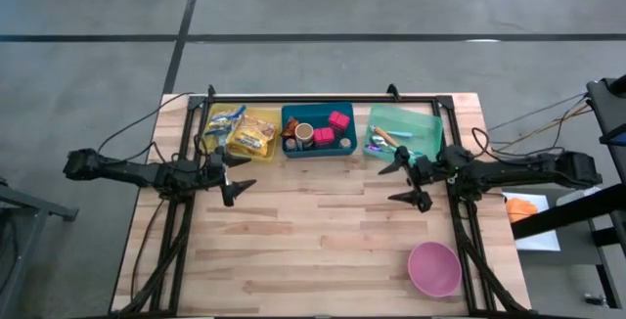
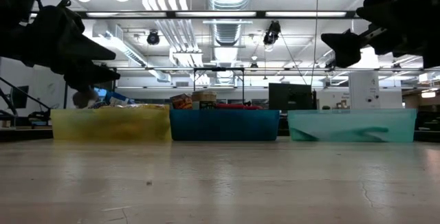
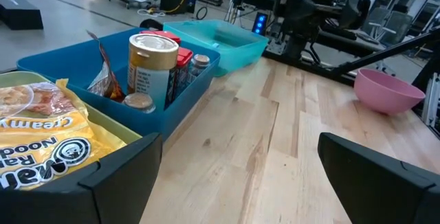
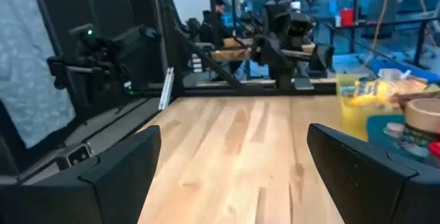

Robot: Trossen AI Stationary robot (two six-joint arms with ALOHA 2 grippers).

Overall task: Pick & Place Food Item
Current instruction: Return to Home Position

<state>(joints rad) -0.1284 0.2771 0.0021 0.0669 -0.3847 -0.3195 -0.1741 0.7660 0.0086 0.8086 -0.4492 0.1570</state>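
Grippers held wide open and empty above the light wooden slatted table, one toward each side.

The left gripper is seen with fingers spread wide and nothing gripped, just in front of the yellow plastic bin of snack packets. The right gripper is likewise spread wide and empty, just before the translucent green plastic bin. The red seasoning containers are found inside the blue rectangular plastic bin, between the two grippers, beside a tan cylindrical can. A round pink bowl is set apart from the right gripper, away from the bins.
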